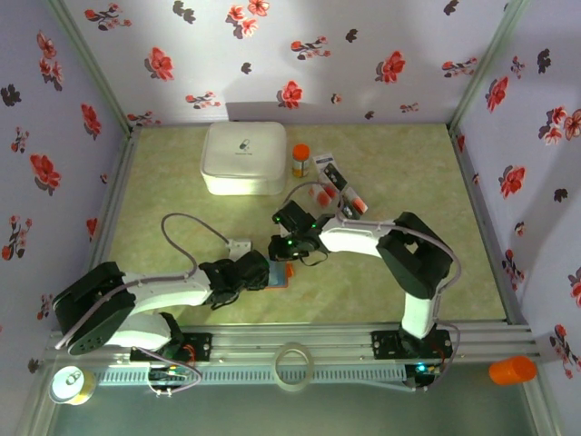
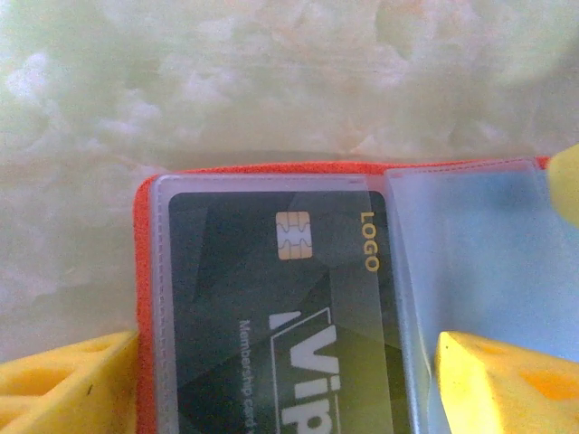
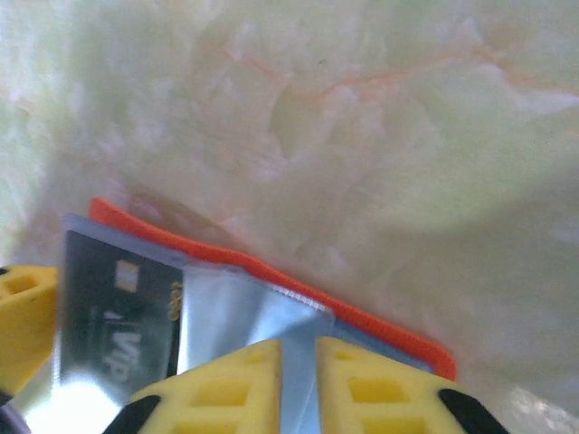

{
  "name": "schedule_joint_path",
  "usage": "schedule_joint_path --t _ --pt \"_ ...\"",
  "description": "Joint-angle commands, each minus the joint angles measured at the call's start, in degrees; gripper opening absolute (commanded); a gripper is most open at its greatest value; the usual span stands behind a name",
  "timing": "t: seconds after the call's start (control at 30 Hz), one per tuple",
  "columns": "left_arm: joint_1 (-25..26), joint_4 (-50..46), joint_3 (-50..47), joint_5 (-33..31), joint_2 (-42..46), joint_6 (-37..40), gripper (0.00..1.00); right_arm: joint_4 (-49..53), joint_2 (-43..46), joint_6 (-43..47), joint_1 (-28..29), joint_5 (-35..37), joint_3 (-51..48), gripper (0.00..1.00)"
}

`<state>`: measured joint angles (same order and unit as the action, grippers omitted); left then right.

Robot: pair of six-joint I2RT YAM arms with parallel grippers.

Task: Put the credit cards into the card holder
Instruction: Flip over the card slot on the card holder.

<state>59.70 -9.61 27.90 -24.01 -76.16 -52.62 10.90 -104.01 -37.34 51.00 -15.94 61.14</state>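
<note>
The orange-red card holder (image 2: 262, 169) lies open on the mat, its light blue inside up. A dark credit card (image 2: 271, 307) with a chip and pale print sits in its left clear sleeve. My left gripper (image 2: 289, 389) is open, its yellow fingers (image 2: 63, 380) wide apart over that half. My right gripper (image 3: 298, 348) is nearly closed, its fingers slightly apart over the holder (image 3: 271, 271). From above, both grippers (image 1: 259, 271) (image 1: 289, 243) meet at the holder (image 1: 281, 275). Several loose cards (image 1: 338, 186) lie behind the right arm.
A big white rounded box (image 1: 243, 157) stands at the back, with a small orange-capped bottle (image 1: 300, 160) beside it. A tape roll (image 1: 293, 365) lies on the front rail. Flowered walls close in the green mat (image 1: 408, 173) on three sides.
</note>
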Motion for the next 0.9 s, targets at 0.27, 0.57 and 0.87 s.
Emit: schedule_joint_path --t 0.27,0.57,0.87 --pt "0.62 0.9 -1.97 0.88 0.53 -1.08 0.81 -9.28 3.57 -8.41 0.48 -0.13 -7.09 0.28" --pt "0.62 1.21 -2.28 0.8 0.57 -1.08 0.81 -12.64 -1.18 -10.57 0.97 -2.22 -6.72 0.28" --pt "0.65 1.52 -2.33 0.81 0.7 -1.08 0.82 -16.03 -1.47 -12.91 1.03 -3.97 -7.7 0.28"
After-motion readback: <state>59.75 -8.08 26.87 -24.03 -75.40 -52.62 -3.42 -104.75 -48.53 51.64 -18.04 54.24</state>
